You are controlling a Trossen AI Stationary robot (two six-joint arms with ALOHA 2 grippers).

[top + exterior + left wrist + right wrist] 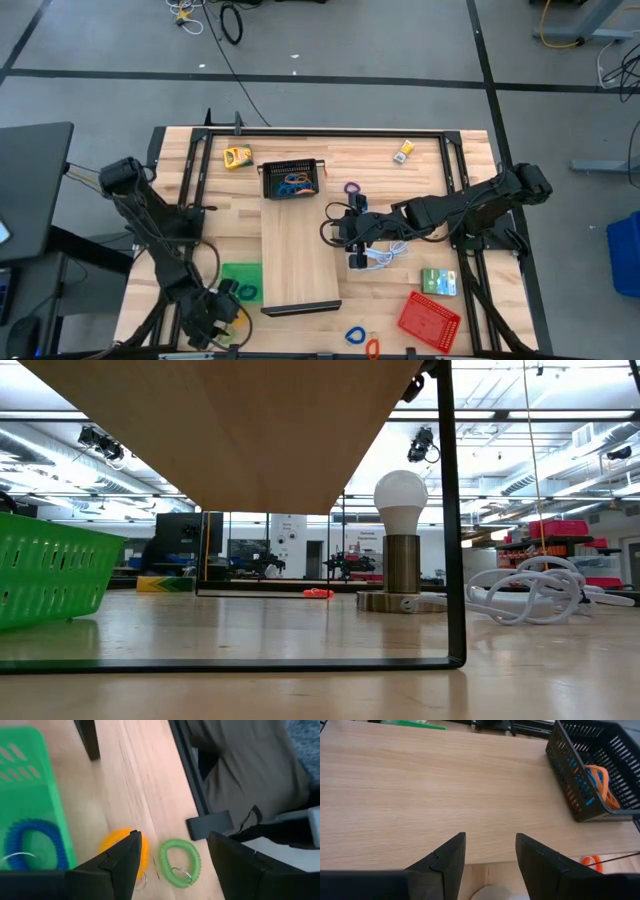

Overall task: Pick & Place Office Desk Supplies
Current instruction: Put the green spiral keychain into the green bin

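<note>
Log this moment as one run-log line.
left gripper: open, over green coil band, beside green tray | right gripper: open, empty, over wooden board | black tray: holds orange and blue bands

Orange coiled loop band: partly hidden behind a dark finger, left wrist view.
Blue coiled loop band: lower edge cut off.
Green mesh tray: cropped at left, low view.
Small orange clip: partly hidden, shape unclear.
</note>
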